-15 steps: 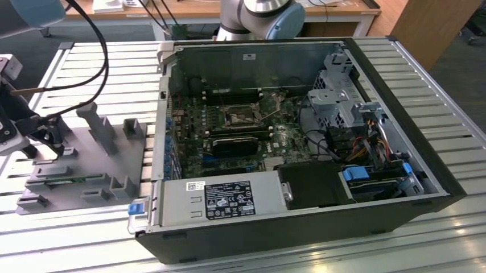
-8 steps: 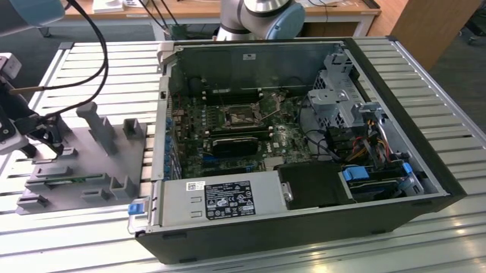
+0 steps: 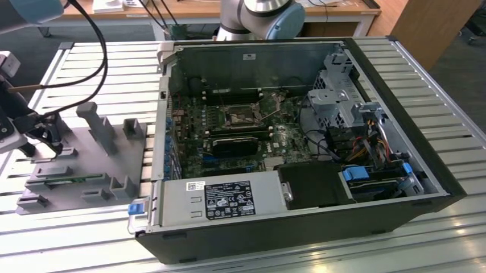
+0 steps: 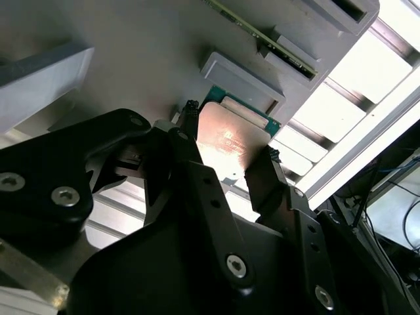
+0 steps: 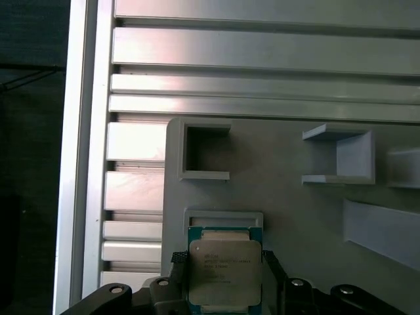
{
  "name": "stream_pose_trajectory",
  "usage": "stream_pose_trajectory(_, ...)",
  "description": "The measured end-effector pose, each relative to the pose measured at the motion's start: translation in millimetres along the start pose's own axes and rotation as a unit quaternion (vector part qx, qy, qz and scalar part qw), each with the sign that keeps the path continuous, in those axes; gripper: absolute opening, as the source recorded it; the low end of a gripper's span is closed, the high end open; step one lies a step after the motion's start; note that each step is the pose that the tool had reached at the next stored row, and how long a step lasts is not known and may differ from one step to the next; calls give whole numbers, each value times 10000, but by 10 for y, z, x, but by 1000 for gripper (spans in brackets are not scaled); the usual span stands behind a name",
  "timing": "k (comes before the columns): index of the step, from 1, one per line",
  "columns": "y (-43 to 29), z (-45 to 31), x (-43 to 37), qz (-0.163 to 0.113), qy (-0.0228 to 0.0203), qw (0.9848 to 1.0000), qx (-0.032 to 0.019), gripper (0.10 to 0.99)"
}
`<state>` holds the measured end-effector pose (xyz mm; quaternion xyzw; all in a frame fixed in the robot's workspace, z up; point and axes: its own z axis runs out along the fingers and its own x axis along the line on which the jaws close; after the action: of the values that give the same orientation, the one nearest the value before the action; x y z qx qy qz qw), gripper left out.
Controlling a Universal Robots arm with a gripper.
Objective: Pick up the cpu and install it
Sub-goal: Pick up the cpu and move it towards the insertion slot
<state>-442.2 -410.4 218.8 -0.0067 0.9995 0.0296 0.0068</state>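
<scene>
In the exterior view the arm [image 3: 264,14] has its base behind the open computer case [image 3: 251,62], and its wrist comes in at the exterior view's left. There the end effector [image 3: 53,149] points down onto the far-left part of the grey tray [image 3: 83,170]. The tray lies on the slatted metal desk [image 3: 99,74], beside the case. Black cables [image 3: 91,40] loop from the wrist across the desk.

In the second wrist view the end effector [image 4: 230,131] straddles the cpu [image 4: 230,141], close against two opposite edges. The silvery chip lies flat on the tray [image 4: 151,59], just beside a small raised block. Whether the end effector grips the chip or merely brackets it cannot be told.

In the first wrist view the cpu [image 5: 225,272] sits flat in its place near the tray's [image 5: 275,197] edge, its metal top up and a thin green rim around it. The end effector [image 5: 224,259] is lined up squarely over it. The desk's [image 5: 262,52] slats run past beyond the tray.
</scene>
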Motion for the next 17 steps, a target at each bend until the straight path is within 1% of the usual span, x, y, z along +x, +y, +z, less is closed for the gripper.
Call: stream_pose_trajectory(17,4,-56,-1,0,0,10000,0,537)
